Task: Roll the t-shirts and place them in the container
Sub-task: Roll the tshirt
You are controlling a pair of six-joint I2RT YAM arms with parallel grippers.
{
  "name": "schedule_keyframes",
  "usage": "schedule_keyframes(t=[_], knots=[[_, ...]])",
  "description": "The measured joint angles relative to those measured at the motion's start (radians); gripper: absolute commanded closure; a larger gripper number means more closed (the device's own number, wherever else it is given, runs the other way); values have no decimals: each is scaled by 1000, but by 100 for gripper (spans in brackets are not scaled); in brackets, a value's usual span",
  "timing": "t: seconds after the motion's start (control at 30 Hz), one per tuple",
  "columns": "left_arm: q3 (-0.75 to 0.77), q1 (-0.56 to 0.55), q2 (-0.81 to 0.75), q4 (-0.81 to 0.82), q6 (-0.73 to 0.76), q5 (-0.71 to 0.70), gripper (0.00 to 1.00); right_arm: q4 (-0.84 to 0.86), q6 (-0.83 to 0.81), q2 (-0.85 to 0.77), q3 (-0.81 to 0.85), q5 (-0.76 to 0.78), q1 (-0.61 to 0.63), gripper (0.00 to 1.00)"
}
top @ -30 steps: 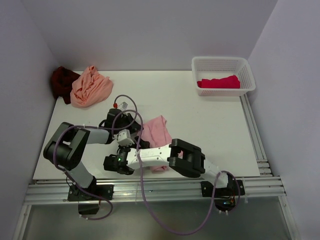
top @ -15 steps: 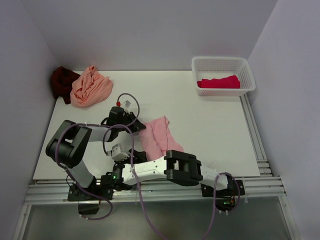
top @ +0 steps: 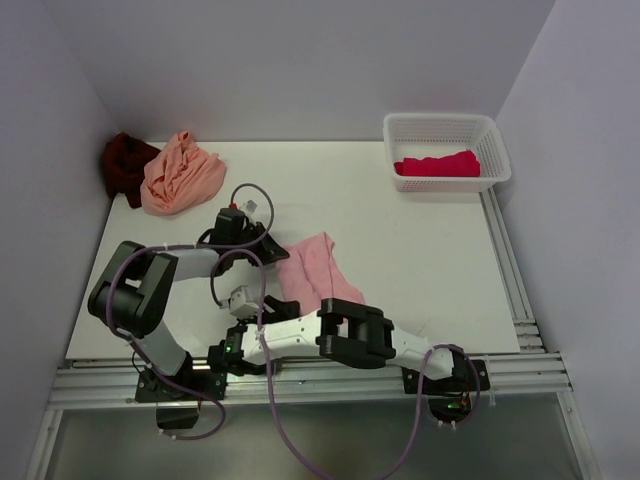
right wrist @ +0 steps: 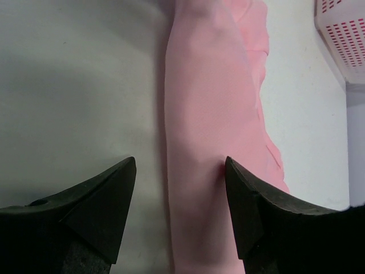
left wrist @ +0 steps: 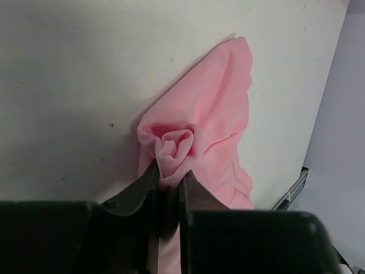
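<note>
Since a second ago the right arm has swung back toward the near edge of the table [top: 420, 260], uncovering more of the light pink shirt [top: 315, 265], and the left gripper [left wrist: 168, 177] has barely moved.

One white basket [top: 440, 120] stands at the far right corner and holds one crimson shirt [top: 438, 163]. There are four shirts in all. The peach shirt [top: 180, 172] lies bunched at the far left corner, with the dark maroon shirt [top: 122, 165] touching it against the left wall. The light pink one lies near the middle of the table, just in front of the two arms.

The left gripper is nearly closed, pinching a small rolled bunch at the pink shirt's end. The right gripper [right wrist: 179, 161] stands wide apart, its fingers either side of a long fold of the same shirt, not clamping it.
</note>
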Motion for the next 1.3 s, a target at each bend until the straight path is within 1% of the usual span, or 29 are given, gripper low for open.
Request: schedule_keyframes(t=[0.27,0.47,0.6,0.7,0.77,0.83,0.97,1.1,1.2,1.23,1.3], knots=[[0,7,-8,-60,-23,12,100,-47,24,29,3,62,-29,28],[-3,12,-34,-76,-27,41,100,-49,27,36,0,76,-32,28],[-9,25,-47,-83,-30,68,100,-102,51,80,26,129,-36,28],[-9,34,-48,-88,-29,77,100,-130,69,90,38,141,-39,28],[-11,41,-39,-75,-32,103,100,-139,77,91,38,141,-40,28],[-21,48,-12,-29,-48,138,100,-150,87,96,43,143,-42,28],[-63,60,54,67,-87,192,100,-162,95,102,45,151,-48,31],[-86,61,61,108,-107,220,100,-162,87,101,13,174,-62,35],[-91,61,61,129,-116,230,100,-165,84,101,-6,183,-78,46],[-93,61,61,132,-118,233,100,-163,85,101,-14,182,-84,51],[-102,61,60,140,-127,237,100,-159,90,101,-27,178,-93,52]])
